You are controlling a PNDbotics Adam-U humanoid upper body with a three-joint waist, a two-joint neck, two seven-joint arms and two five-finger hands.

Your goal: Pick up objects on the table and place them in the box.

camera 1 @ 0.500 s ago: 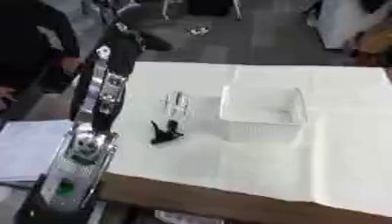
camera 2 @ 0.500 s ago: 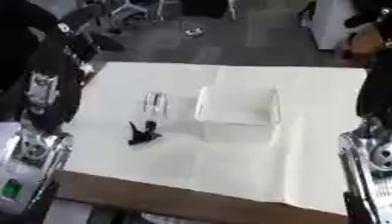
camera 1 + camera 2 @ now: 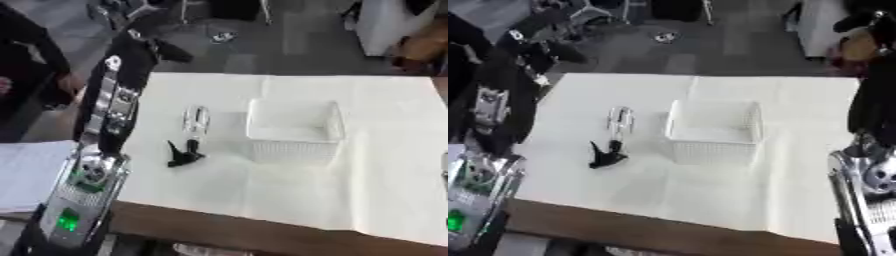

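white box [image 3: 293, 131] sits mid-table [image 3: 385, 200]; clear object [image 3: 195, 120] and black object [image 3: 182, 154] lie toward its left edge; hands' state cannot be told.

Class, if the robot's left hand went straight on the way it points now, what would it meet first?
Probably nothing: the left hand is raised by the far left corner of the table, pointing away over the floor. Depth is unclear.
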